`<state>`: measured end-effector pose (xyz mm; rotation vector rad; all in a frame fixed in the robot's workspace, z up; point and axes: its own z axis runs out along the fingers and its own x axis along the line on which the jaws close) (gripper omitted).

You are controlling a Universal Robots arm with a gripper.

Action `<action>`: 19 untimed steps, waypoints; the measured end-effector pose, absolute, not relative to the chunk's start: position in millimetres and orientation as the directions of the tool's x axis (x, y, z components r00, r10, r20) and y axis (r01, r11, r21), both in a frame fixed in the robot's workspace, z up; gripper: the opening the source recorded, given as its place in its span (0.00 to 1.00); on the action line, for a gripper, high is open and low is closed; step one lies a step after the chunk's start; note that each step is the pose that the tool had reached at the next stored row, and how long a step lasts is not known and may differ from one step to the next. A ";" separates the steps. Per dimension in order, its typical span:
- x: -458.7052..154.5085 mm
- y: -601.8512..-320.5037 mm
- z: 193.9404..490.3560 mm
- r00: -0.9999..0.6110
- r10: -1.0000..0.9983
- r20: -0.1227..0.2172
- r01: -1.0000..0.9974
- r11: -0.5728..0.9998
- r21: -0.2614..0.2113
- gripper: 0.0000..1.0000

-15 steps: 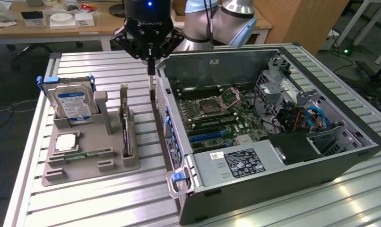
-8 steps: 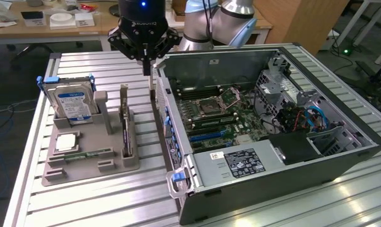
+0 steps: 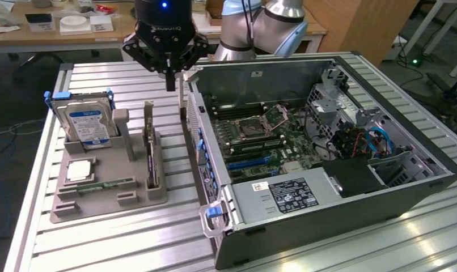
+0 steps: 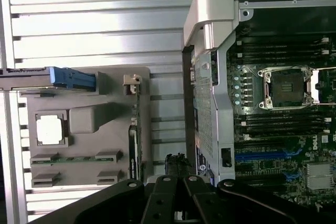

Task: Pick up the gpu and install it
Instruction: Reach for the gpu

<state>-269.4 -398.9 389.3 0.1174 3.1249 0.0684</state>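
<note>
- The hand (image 3: 170, 85) has its fingers pressed together with nothing between them, and it hangs above the slatted surface (image 3: 122, 238), over the gap between the grey holder (image 3: 108, 195) and the open computer case (image 3: 327, 187)
- The gpu (image 3: 149, 148) stands on its long edge in a slot on the holder's case-facing side, not yet picked up
- From the hand, the gpu lies lower, slightly toward the exterior view's left and nearer that camera, with its far end closest to the hand
- Its long axis runs roughly parallel to the case's side wall
- The blue-labelled hard drive (image 3: 85, 122) stands upright on the holder's other side, well apart from the hand
</note>
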 end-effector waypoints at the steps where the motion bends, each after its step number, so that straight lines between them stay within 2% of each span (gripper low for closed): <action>1: -270.6 -398.9 389.2 -0.997 0.075 -0.012 0.075 0.996 0.044 0.11; 19: -292.3 -399.0 388.4 -0.997 0.075 -0.007 0.075 0.996 0.044 0.11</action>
